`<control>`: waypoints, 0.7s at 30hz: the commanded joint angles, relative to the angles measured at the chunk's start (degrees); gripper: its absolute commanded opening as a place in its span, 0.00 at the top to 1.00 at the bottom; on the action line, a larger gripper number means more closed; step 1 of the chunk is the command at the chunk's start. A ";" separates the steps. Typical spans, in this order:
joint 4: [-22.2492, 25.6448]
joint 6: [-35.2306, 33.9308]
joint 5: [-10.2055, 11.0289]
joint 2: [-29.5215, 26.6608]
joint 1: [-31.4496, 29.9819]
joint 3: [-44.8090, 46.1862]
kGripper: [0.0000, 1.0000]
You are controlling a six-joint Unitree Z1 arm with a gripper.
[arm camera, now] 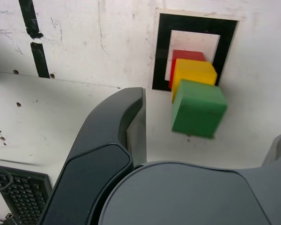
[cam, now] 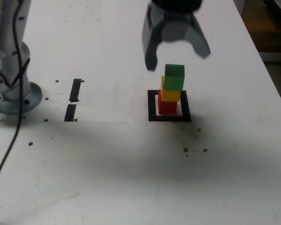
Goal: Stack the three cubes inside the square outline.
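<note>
The three cubes stand as a slightly staggered tower inside the square outline (cam: 152,106): red cube (cam: 167,107) at the bottom, yellow cube (cam: 171,95) on it, green cube (cam: 174,77) on top. My gripper (cam: 178,59) hangs open just above the green cube, one finger on each side and touching nothing. In the wrist view I look down on the green cube (arm camera: 199,108), the yellow cube (arm camera: 195,72) and the red cube (arm camera: 188,55) inside the square outline (arm camera: 162,51). One dark finger (arm camera: 129,122) stands well clear of the tower.
Two short black strips (cam: 75,90) (cam: 70,112) lie on the white table toward the exterior view's left. The arm's grey base (cam: 11,91) and a black cable (cam: 11,136) sit at the far left. A keyboard (arm camera: 18,192) shows in the wrist view. The table's edge (cam: 276,89) runs along the exterior view's right.
</note>
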 commanded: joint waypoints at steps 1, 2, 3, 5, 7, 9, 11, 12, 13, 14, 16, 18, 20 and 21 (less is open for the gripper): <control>1.33 0.55 0.15 -7.81 0.11 -2.17 0.00; 1.53 0.90 0.25 -10.28 0.11 -2.66 0.00; 1.68 1.32 0.37 -12.77 0.12 -2.79 0.00; 1.83 2.27 0.51 -17.54 0.36 -1.30 0.00; 1.83 3.20 0.56 -21.59 0.87 2.80 0.00; 1.72 4.04 0.62 -24.60 1.50 8.83 0.00; 1.47 4.82 0.92 -26.63 2.00 15.52 0.00; 1.28 5.16 1.19 -27.41 2.14 18.90 0.00; 0.99 5.47 1.51 -28.11 2.20 22.22 0.00; 0.58 5.75 1.82 -28.77 2.22 25.41 0.00; -0.75 6.30 2.28 -30.11 2.22 31.56 0.00; -3.56 6.86 2.52 -31.59 2.22 38.41 0.00; -7.15 7.39 2.54 -32.42 2.22 43.92 0.00; -9.25 7.65 2.54 -32.63 2.22 46.57 0.00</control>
